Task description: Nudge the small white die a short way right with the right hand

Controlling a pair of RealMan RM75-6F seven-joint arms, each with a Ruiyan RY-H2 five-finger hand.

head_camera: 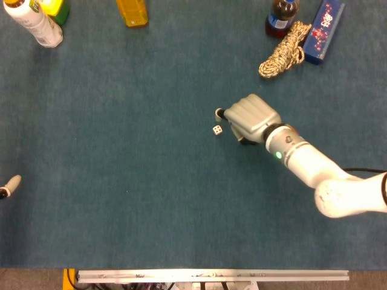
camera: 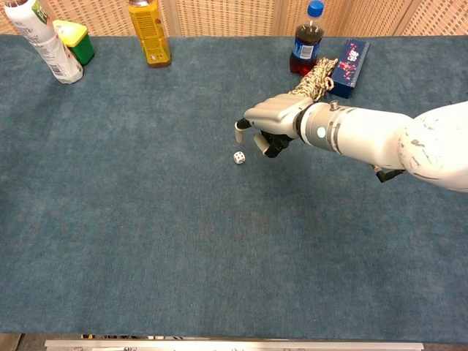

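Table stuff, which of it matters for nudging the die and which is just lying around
For the job:
die
right hand, beside the die

Lying about:
rope
cola bottle
blue box
yellow bottle
white bottle
green tub

Blue carpeted table (camera: 146, 241), wicker screen (camera: 219, 14) behind
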